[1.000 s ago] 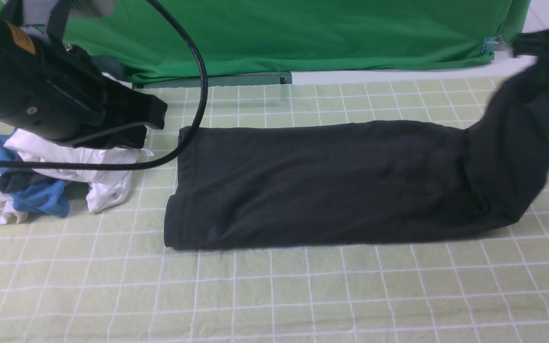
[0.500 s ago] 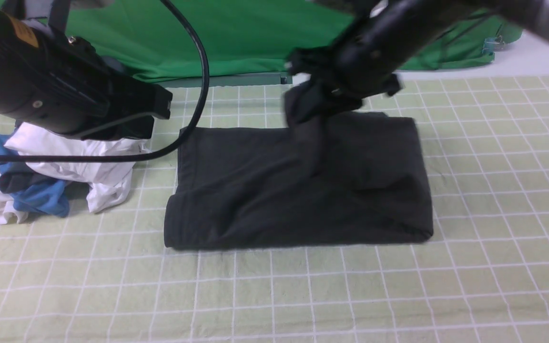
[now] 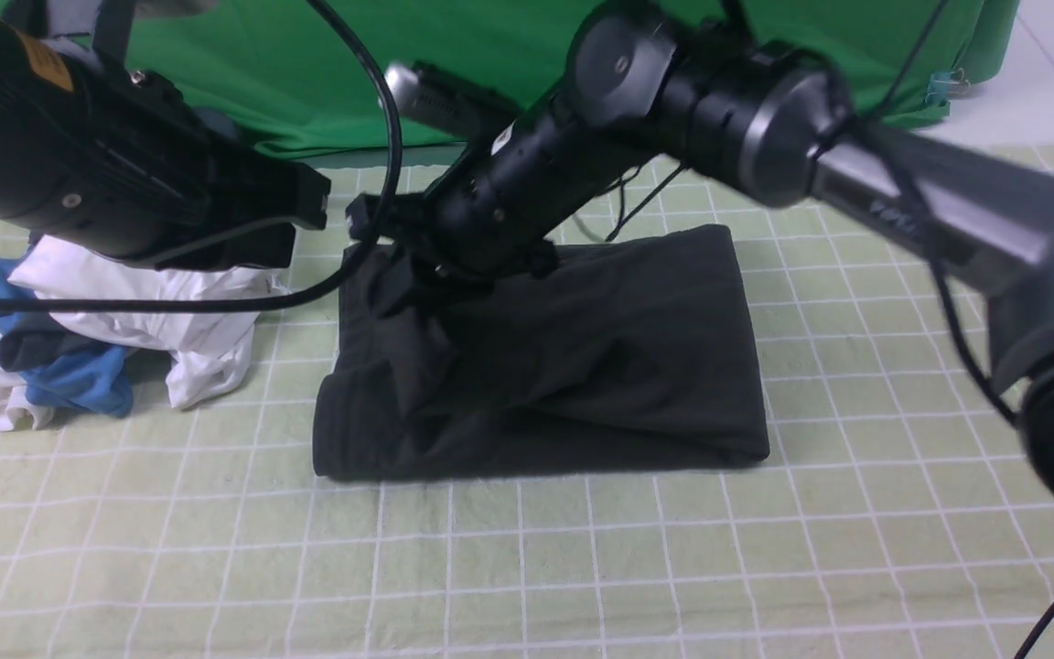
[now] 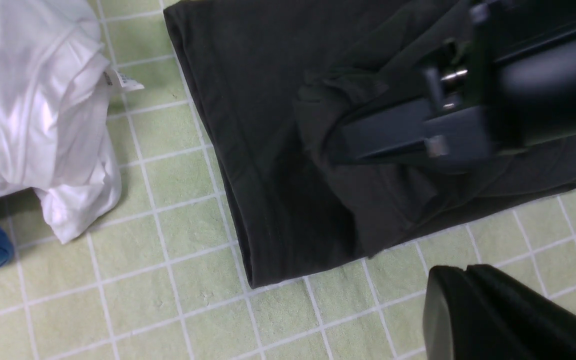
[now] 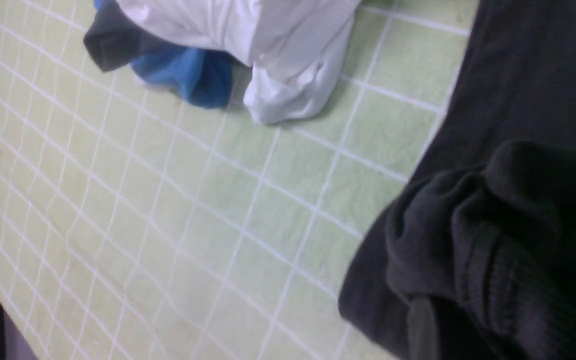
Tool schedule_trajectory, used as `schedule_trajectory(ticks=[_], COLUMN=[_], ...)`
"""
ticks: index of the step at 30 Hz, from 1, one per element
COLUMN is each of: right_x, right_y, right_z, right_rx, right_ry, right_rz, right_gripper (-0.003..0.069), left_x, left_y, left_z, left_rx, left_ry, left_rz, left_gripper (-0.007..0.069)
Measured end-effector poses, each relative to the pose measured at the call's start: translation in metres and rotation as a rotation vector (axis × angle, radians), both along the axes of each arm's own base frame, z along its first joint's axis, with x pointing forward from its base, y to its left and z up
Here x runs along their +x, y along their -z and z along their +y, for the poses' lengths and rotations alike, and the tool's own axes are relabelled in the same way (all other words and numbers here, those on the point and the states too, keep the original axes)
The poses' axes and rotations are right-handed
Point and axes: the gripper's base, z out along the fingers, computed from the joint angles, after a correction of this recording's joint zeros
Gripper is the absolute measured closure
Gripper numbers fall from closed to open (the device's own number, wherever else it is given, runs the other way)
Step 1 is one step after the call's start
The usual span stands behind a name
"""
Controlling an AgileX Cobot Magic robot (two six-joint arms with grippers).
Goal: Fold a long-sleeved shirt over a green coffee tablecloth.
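Note:
The black long-sleeved shirt (image 3: 600,366) lies on the green coffee tablecloth (image 3: 582,567) as a doubled-over rectangle in the middle. My right gripper (image 3: 390,275) reaches across it from the right and is shut on a bunched edge of the shirt (image 5: 468,260), held just above the shirt's left end. A fold of cloth hangs down from that grip. My left gripper (image 3: 303,215) hovers left of the shirt, over the clothes pile, shut and empty; its tip (image 4: 450,275) shows above bare tablecloth. The chest print is hidden.
A pile of white and blue garments (image 3: 79,357) lies on the tablecloth left of the shirt. A plain deep-green backdrop (image 3: 536,64) hangs behind. A black cable (image 3: 385,165) loops from the left arm down near the shirt's left edge.
My right arm has swept from the far right to the left, carrying the shirt's right end over its body, so the long strip is now about half as wide. The left arm hardly moved.

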Motion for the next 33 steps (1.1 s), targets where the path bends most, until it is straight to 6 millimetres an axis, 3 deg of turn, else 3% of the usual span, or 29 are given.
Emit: schedule_trajectory(ticks=[2, 3, 7, 10, 13, 15, 16, 18, 21, 24, 27, 28, 31, 32, 33], right_x=[0.003, 0.004, 0.004, 0.003, 0.005, 0.013, 0.013, 0.027, 0.036, 0.043, 0.037, 0.035, 0.017, 0.016, 0.012], right_y=[0.009, 0.013, 0.010, -0.002, -0.018, -0.035, -0.035, -0.056, -0.067, -0.077, -0.086, -0.087, -0.078, -0.076, -0.068], right_z=[0.006, 0.009, 0.012, 0.006, -0.006, -0.025, -0.025, -0.064, -0.097, -0.128, -0.157, -0.159, -0.169, -0.169, -0.170], right_rx=[0.029, 0.052, 0.090, 0.094, 0.087, 0.062, 0.062, -0.050, -0.172, -0.295, -0.383, -0.390, -0.428, -0.430, -0.436], right_ry=[0.028, 0.044, 0.036, -0.014, -0.086, -0.132, -0.132, -0.156, -0.139, -0.096, -0.066, -0.067, -0.118, -0.121, -0.133], right_rz=[0.007, 0.016, 0.011, 0.008, -0.017, -0.073, -0.073, -0.145, -0.184, -0.237, -0.249, -0.247, -0.195, -0.188, -0.157], right_gripper=[0.0526, 0.0469, 0.0301, 0.0239, 0.0225, 0.0257, 0.0257, 0.0428, 0.0594, 0.0639, 0.0654, 0.0654, 0.0656, 0.0656, 0.0657], left_x=[0.000, -0.001, 0.000, 0.000, 0.000, 0.000, 0.000, 0.002, 0.009, 0.019, 0.042, 0.043, 0.071, 0.073, 0.080], left_y=[0.000, 0.000, 0.000, 0.001, 0.001, 0.001, 0.001, 0.000, 0.003, 0.012, 0.038, 0.040, 0.080, 0.082, 0.098], left_z=[0.000, 0.000, 0.000, 0.001, 0.003, 0.004, 0.004, 0.003, -0.002, -0.011, -0.024, -0.024, -0.033, -0.033, -0.036], left_rx=[0.001, 0.002, 0.007, 0.013, 0.019, 0.021, 0.021, 0.012, -0.027, -0.069, -0.107, -0.108, -0.100, -0.098, -0.087], left_ry=[0.000, 0.001, 0.000, -0.009, -0.031, -0.044, -0.044, -0.049, -0.035, 0.004, 0.038, 0.038, 0.021, 0.021, 0.016], left_rz=[0.003, 0.007, 0.007, 0.008, 0.012, 0.012, 0.012, -0.005, -0.015, 0.004, 0.072, 0.076, 0.148, 0.155, 0.193], left_gripper=[0.0613, 0.0613, 0.0613, 0.0613, 0.0613, 0.0613, 0.0613, 0.0613, 0.0613, 0.0613, 0.0613, 0.0613, 0.0613, 0.0613, 0.0613])
